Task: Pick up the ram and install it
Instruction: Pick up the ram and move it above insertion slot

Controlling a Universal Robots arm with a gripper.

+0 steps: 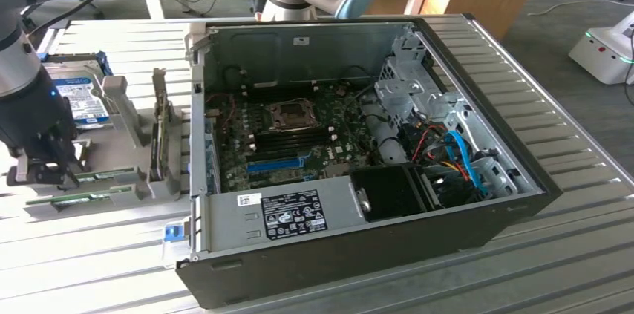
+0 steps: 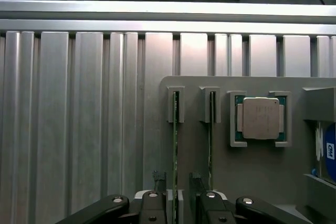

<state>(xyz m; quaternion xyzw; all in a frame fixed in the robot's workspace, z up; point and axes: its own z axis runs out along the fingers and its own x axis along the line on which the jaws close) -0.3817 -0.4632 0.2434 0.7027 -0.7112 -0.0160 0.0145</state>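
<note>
On the tray (image 2: pixel 252 166), nearest its edge, the ram (image 2: pixel 175 129) stands upright in its slots; the gripper (image 2: pixel 176 179) straddles it, jaws wide and not touching, one finger (image 2: pixel 195 182) in the gap toward a second stick (image 2: pixel 211 140).

Two ram sticks (image 2: pixel 175 150) (image 2: pixel 211 145), one processor (image 2: pixel 261 118)

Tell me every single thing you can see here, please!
computer: one, black, open, middle of the table
slot: one, blue, inside the computer
holder: one, grey, exterior view's left
memory sticks: two, green, on edge in the holder
chip: one, silvery, in the holder
disk drive: one, blue label, in the holder
table: one, silver, ribbed
gripper: one, black, open, fingers either side of one stick
</note>
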